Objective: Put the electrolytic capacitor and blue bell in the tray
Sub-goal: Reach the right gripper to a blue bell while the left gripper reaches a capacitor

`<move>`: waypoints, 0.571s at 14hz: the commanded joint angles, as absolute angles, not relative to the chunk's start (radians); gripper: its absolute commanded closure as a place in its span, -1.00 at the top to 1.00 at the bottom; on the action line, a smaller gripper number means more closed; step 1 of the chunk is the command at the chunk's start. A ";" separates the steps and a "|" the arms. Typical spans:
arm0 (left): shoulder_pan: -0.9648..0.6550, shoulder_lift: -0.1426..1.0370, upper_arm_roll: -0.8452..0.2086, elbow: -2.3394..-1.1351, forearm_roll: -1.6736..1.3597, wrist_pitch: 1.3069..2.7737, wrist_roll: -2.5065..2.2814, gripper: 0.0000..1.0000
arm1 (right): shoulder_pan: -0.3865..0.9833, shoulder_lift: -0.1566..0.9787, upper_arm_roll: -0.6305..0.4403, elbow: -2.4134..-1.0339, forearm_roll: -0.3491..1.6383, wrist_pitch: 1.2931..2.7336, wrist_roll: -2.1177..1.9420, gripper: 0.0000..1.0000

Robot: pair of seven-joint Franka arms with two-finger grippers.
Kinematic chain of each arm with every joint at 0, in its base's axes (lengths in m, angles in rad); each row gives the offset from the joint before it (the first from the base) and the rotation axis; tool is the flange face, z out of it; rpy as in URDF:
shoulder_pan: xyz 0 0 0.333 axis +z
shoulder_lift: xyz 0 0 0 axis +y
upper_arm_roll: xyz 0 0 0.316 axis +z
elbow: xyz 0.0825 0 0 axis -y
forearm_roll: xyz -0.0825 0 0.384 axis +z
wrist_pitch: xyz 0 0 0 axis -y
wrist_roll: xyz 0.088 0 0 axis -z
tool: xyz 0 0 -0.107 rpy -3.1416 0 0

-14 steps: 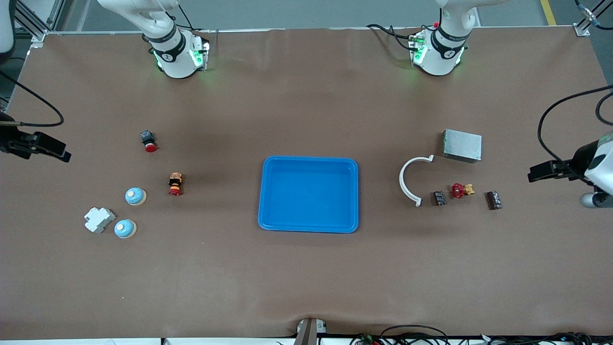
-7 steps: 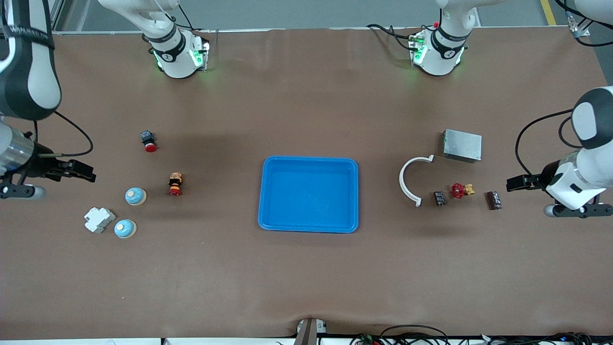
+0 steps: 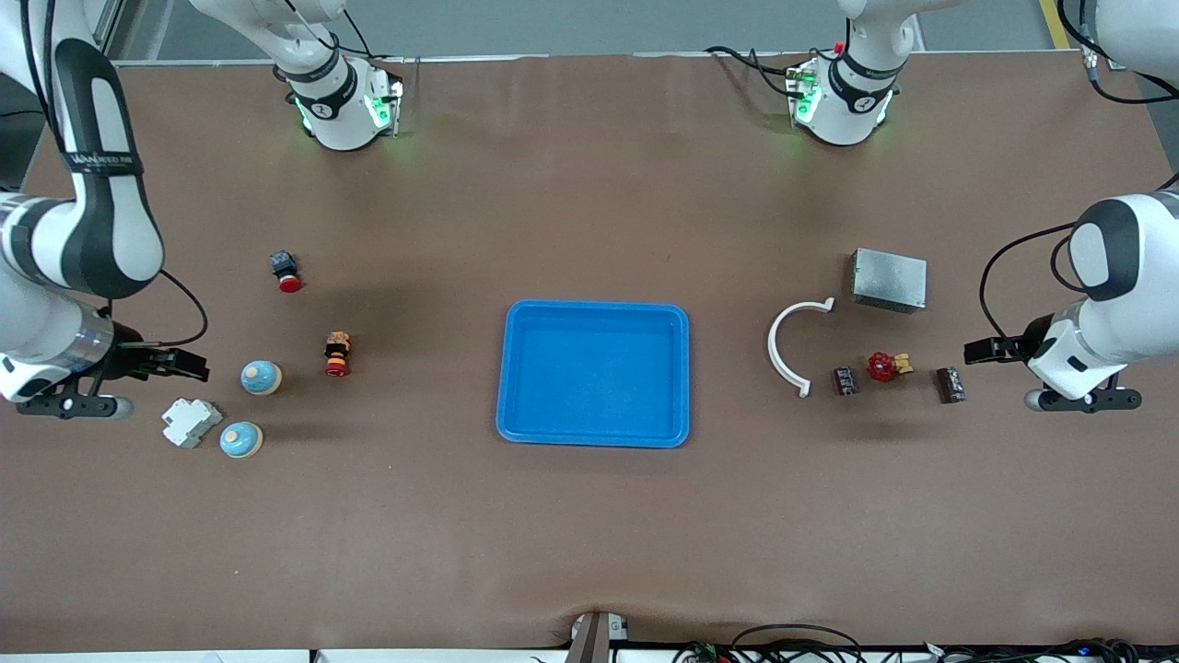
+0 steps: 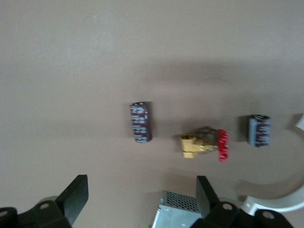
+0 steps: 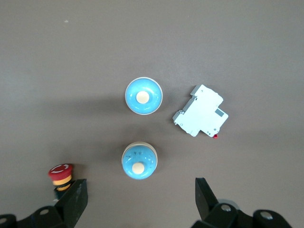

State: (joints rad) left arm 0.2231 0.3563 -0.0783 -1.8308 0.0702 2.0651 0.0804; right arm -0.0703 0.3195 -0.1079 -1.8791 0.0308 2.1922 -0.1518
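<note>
While both arms hover, I see from the front the tray empty mid-table, the right gripper beside two bells, the left gripper near a capacitor. Left wrist: jaws spread; twin capacitors risk a wrong pick. Right wrist: jaws spread; a close bell could get nudged.

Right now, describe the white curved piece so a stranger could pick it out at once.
Start at the blue tray mid-table and move toward the left arm's end. The first thing beside it is the white curved bracket, an open half ring lying flat. Its neighbours are small dark capacitors, a red-handled valve and a grey metal box.
</note>
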 commanded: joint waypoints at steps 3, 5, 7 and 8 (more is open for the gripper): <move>0.284 0.435 -0.084 -1.832 0.069 2.179 0.068 1.00 | -0.081 0.316 -0.097 -2.019 0.021 2.338 -0.167 1.00; 0.287 0.463 -0.084 -1.832 0.042 2.216 0.020 1.00 | -0.083 0.340 -0.097 -2.019 0.023 2.344 -0.167 1.00; 0.287 0.486 -0.084 -1.830 0.034 2.236 -0.038 1.00 | -0.083 0.359 -0.097 -2.029 0.026 2.367 -0.167 1.00; 0.285 0.492 -0.084 -1.830 0.034 2.243 -0.069 1.00 | -0.083 0.364 -0.097 -2.039 0.029 2.387 -0.166 1.00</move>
State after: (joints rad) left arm 0.2846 0.4820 -0.0798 -1.8335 0.0507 2.2240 -0.0181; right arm -0.0703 0.3559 -0.1064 -2.0187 0.0309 2.3501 -0.1578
